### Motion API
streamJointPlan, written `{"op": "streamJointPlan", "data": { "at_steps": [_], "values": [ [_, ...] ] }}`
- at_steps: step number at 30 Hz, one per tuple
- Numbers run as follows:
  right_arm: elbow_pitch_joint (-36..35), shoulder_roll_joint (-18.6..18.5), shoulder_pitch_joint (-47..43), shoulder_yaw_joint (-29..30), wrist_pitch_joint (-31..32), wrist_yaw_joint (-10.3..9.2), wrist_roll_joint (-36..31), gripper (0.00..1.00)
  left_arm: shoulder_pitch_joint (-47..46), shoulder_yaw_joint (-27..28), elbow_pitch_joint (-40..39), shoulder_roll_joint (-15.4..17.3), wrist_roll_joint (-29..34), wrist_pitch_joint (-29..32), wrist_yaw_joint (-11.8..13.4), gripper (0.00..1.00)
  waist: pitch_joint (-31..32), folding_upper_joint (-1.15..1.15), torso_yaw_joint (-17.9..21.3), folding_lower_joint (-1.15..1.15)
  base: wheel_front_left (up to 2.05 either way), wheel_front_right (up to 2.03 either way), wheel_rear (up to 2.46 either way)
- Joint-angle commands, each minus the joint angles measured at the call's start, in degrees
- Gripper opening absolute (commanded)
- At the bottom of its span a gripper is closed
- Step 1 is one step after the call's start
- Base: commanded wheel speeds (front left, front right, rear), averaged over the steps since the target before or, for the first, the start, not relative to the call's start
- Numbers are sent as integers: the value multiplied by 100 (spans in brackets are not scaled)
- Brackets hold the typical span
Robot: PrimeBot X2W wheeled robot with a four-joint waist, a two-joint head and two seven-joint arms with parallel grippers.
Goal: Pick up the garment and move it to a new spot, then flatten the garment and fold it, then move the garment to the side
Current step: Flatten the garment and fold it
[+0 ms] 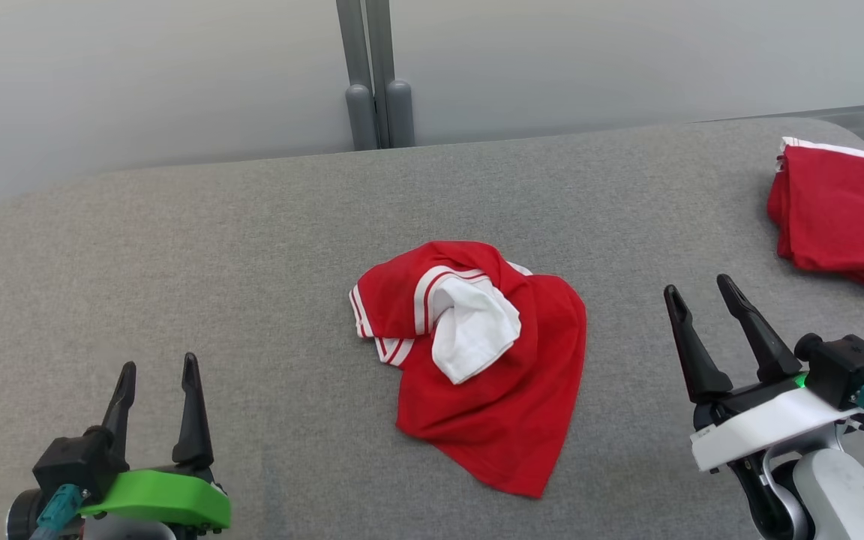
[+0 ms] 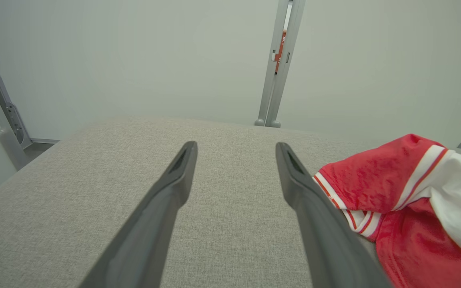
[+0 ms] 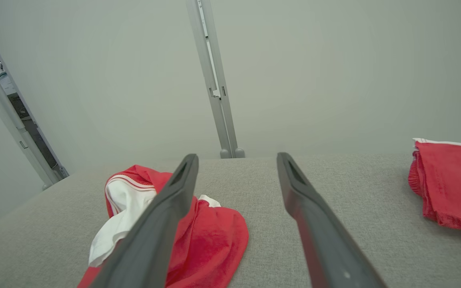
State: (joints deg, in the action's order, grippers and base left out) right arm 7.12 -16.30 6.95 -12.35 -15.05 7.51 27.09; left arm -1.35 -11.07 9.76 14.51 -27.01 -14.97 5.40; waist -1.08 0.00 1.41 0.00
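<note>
Item: red garment with white striped trim and a white inner panel, lying crumpled in a loose heap near the middle of the grey fabric-covered table, one striped cuff or hem turned out toward the robot's left and a red tail trailing toward the near edge. Left pincer: green-bodied, at the near left of the head view, both dark fingers pointing up the picture and standing apart with nothing between them; it sits clear of the garment, which in the left wrist view lies just beyond the right-hand finger. Right pincer: white-bodied, at the near right, fingers likewise spread and empty, tilted slightly leftward, beside the garment but not touching it. Second item: another red cloth with a white edge, folded and resting at the table's far right, well apart from the heap. Backdrop: pale wall panels joined by a grey upright post behind the table's far edge.
</note>
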Motion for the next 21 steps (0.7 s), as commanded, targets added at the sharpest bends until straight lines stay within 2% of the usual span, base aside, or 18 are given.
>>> {"op": "streamJointPlan", "data": {
  "at_steps": [1,5,9,15,18,21],
  "values": [
    [22,-22,65,-32,-14,-4,-23,100,-52,31,30,-69,98,-27,-40,100,-6,0,-23,0,0,0,0],
    [115,-64,277,-250,-14,-4,195,100,23,105,120,-188,129,-27,-136,100,1,0,-142,0,0,0,0],
    [325,-244,862,-840,241,-4,463,100,-30,115,213,-257,217,-25,-218,100,22,0,-364,0,0,0,0],
    [830,-374,2169,-2020,1311,-4,768,100,-162,42,373,-432,257,-24,-331,100,1,0,-960,0,0,0,0],
    [1451,-307,2669,-2404,2070,-5,779,100,-234,-51,572,-503,243,-24,-405,100,6,0,-1284,0,0,0,0],
    [2112,-118,2891,-2540,2860,-4,908,100,-266,-125,740,-557,225,-15,-450,100,55,0,-1572,0,0,0,0]
  ]
}}
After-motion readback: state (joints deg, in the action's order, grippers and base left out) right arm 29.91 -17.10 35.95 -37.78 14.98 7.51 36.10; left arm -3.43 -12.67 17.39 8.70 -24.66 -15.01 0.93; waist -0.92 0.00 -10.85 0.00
